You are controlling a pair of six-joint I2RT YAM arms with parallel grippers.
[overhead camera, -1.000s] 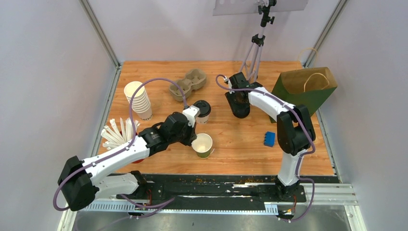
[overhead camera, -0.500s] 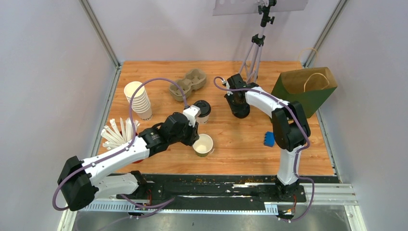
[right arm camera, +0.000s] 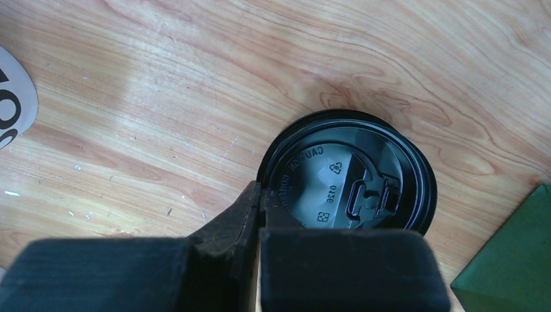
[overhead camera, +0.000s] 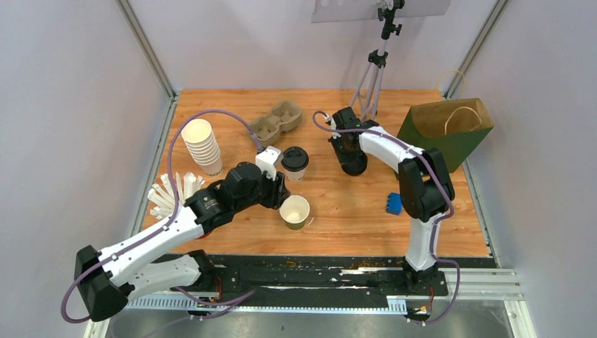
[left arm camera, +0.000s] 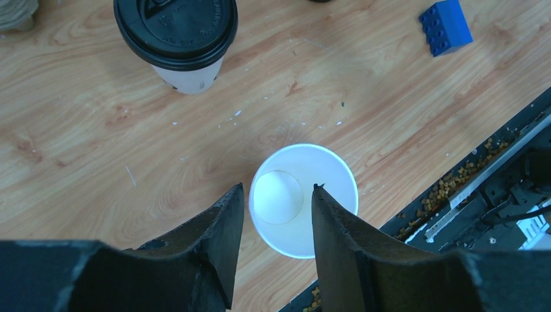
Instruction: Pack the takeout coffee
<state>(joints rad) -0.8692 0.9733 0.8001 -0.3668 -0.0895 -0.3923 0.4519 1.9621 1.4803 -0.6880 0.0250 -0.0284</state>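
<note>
My left gripper is released. Its jaws are about half open and hang over the far-left rim of the olive-green cup; I cannot tell whether a finger touches that rim. The cup stands upright and lidless around the middle of the table, a little toward the near edge, and is cream-white inside. Just on its far side the white cup stands upright, capped in black. The two cups are close but apart.

In my right wrist view the right gripper is clenched on the rim of a loose black lid, with one finger outside the rim and the other over the lid's top. The lid faces top-up over bare wood, and I cannot tell whether it rests on the table or is lifted off it. From above, that gripper sits to the right of the white cup, in the far half of the table.

The green paper bag stands open at the far right. The cardboard carrier lies on the far side, left of centre. A blue block lies to the right of the olive-green cup, well apart from it.
</note>
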